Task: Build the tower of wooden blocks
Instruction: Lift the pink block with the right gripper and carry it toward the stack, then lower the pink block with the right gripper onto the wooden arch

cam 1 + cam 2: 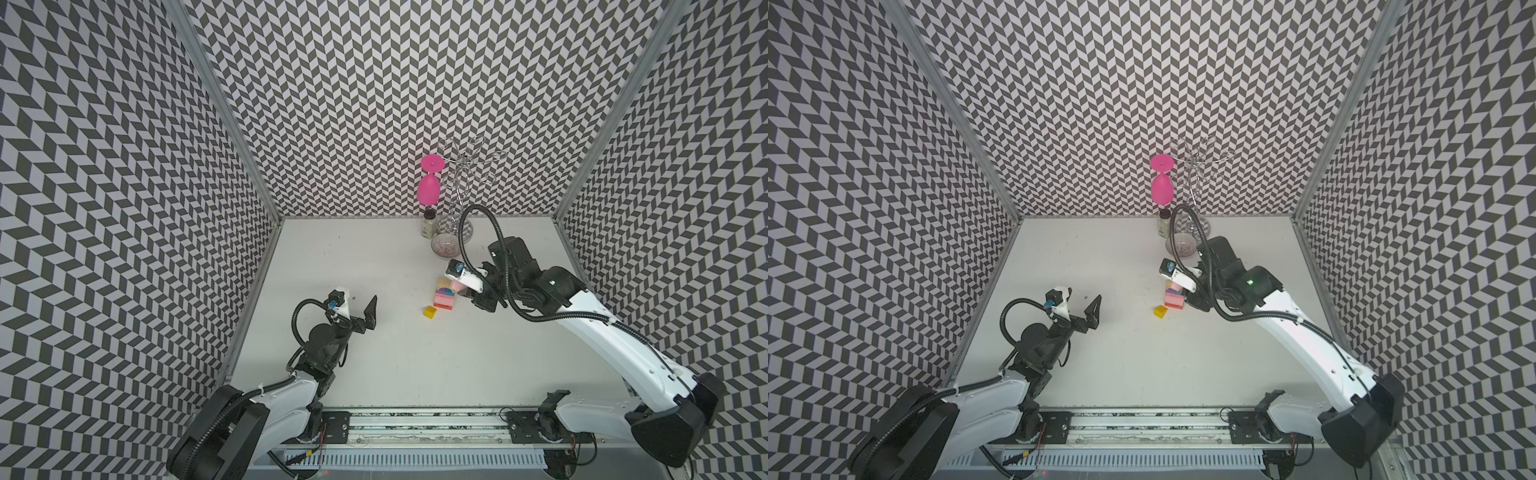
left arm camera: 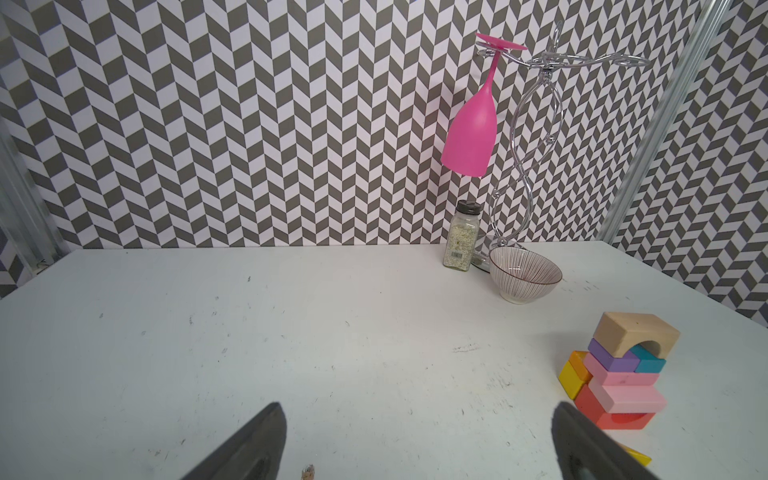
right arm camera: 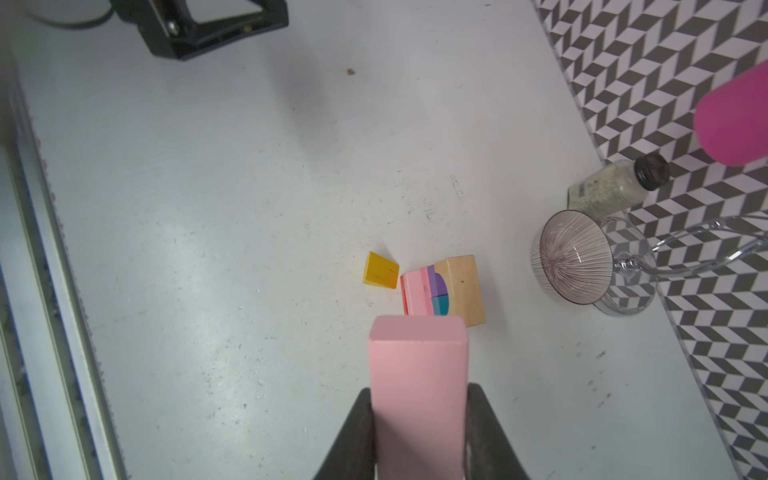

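Right wrist view: right jaws clench one pink block close by the one tower on the table; one yellow block lies just beside it. Left jaws gape, holding nothing.

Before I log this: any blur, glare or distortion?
Right wrist view: the held pink wooden slab soft, near the lens; a glint on the ribbed glass bowl. Left wrist view: dark fingers blurred at the edge. Both top views: sharp; chevron walls warp near edges.
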Robot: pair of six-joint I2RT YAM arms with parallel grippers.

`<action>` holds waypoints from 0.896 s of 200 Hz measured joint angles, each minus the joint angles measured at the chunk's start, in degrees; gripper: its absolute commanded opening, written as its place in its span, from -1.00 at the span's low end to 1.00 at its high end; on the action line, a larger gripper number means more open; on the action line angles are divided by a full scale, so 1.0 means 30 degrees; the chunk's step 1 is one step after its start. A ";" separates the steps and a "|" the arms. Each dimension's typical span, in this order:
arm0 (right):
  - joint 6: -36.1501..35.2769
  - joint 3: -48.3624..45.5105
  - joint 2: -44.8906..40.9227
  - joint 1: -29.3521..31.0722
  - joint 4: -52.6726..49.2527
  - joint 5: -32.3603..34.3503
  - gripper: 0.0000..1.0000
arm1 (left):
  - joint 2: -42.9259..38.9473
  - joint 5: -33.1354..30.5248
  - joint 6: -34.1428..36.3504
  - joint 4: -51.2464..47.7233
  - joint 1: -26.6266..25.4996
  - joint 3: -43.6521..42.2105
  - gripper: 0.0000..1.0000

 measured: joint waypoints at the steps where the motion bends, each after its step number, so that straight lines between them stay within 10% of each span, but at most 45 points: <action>1: -0.0087 0.0029 0.0073 0.0000 -0.0036 -0.0022 -1.00 | 0.0000 0.0000 0.0000 0.0000 0.0000 0.0000 1.00; 179: -0.5122 0.7118 0.9107 -0.1486 -0.4124 -0.0408 -1.00 | 0.0029 0.0510 0.0124 0.0284 -0.0007 0.0000 1.00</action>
